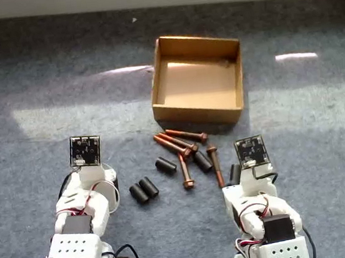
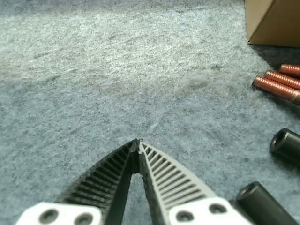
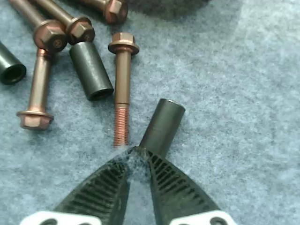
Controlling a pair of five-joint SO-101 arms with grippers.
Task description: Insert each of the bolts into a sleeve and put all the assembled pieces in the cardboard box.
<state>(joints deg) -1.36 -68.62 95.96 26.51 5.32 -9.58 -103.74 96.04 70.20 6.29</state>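
Several copper bolts [image 1: 183,145] lie fanned on the grey carpet just in front of the open cardboard box [image 1: 200,105]. Black sleeves are scattered around them: two side by side [image 1: 143,190], one [image 1: 165,165] left of the bolts, one [image 1: 202,161] among them. My right gripper [image 3: 136,152] is shut with nothing in it, its tips touching the end of a sleeve [image 3: 162,125] beside a bolt [image 3: 122,89]. My left gripper [image 2: 137,144] is shut, holds nothing and rests over bare carpet, with two sleeves [image 2: 285,143] off to its side.
The box is empty inside, apart from a small speck at its far corner. The left arm [image 1: 84,203] and right arm [image 1: 260,200] stand at the near edge. Bare carpet lies left of the left arm and right of the box.
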